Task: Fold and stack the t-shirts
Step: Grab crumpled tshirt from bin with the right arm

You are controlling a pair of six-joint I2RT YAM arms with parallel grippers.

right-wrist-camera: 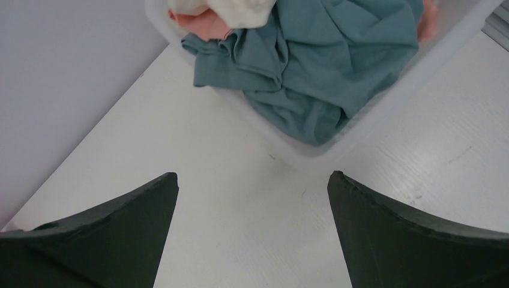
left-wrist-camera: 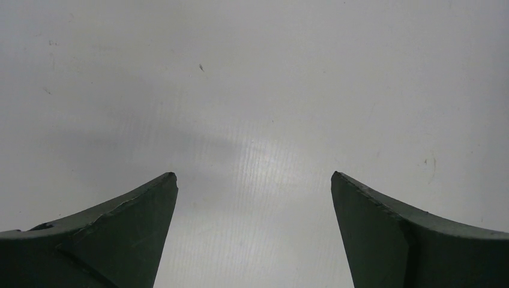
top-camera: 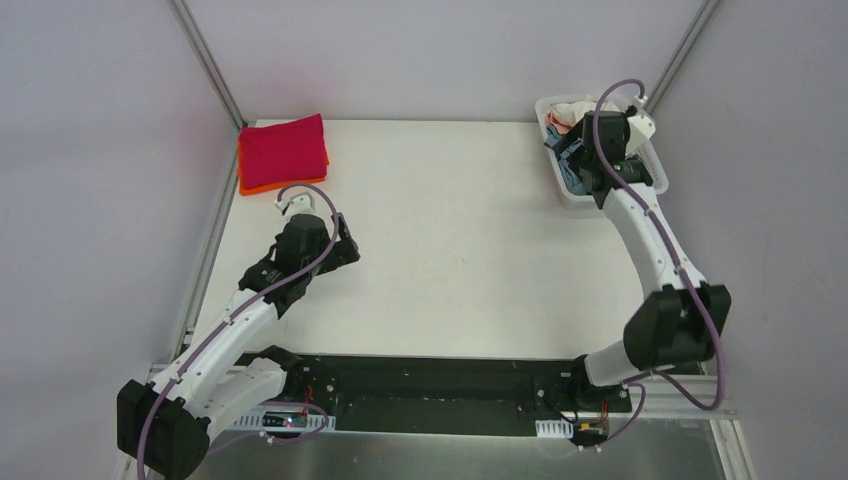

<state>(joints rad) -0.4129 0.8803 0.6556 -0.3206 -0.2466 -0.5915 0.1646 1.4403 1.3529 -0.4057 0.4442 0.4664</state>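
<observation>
1. Top view: the folded crimson red shirt [top-camera: 283,148] lay on the orange shirt [top-camera: 262,186] at the counter's [top-camera: 460,230] far-left corner. The right pincer [top-camera: 567,152] hung over the basket [top-camera: 578,203].
2. Left wrist: the left pincer [left-wrist-camera: 254,180] stood spread and empty above the counter.
3. Right wrist: the right pincer gaped, empty, before the basket, which held the crumpled grey-blue shirt [right-wrist-camera: 312,60], salmon pink shirt [right-wrist-camera: 207,24] and cream-white shirt [right-wrist-camera: 237,9].

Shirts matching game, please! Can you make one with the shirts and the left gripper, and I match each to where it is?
Things:
1. red shirt
2. orange shirt
3. blue shirt
4. left gripper

Places:
A. crumpled in the basket
B. open above the table
C. folded, top of the pile
D. bottom of the pile

Pairs: 1-C, 2-D, 3-A, 4-B
</observation>
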